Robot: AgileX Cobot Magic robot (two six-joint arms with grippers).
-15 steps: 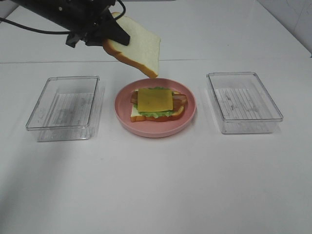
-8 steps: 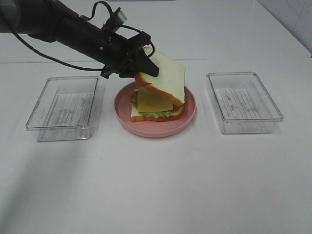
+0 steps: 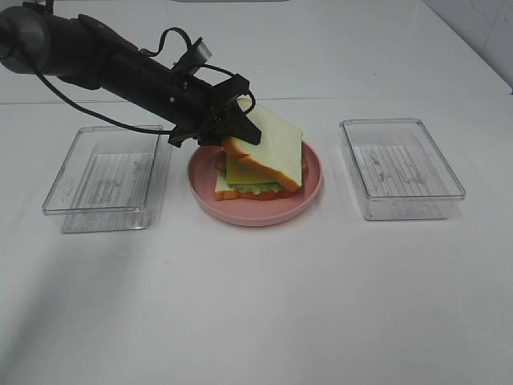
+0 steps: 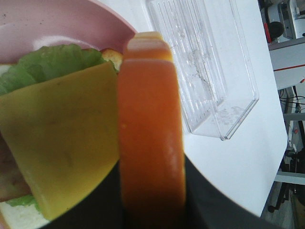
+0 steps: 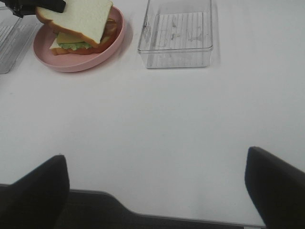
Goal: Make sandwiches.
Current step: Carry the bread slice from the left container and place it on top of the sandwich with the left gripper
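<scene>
The sandwich stack (image 3: 244, 182) lies on a pink plate (image 3: 264, 216): a bottom bread slice, green lettuce, meat strips and a yellow cheese square (image 4: 62, 138). My left gripper (image 3: 234, 128) reaches in from the back left, shut on the crust of a top bread slice (image 3: 268, 148). The slice is tilted, with its front edge resting over the cheese. The left wrist view shows that crust (image 4: 150, 143) up close beside the lettuce (image 4: 47, 62). My right gripper (image 5: 155, 155) is open and empty over the table's front edge, far from the stack (image 5: 76, 21).
An empty clear plastic container (image 3: 108, 172) stands left of the plate and another (image 3: 401, 167) right of it. The right one also shows in the right wrist view (image 5: 176, 33) and the left one in the left wrist view (image 4: 205, 71). White table all around.
My left gripper has come down and forward with the bread slice, from high behind the plate to the top of the stack. The right gripper shows no change.
</scene>
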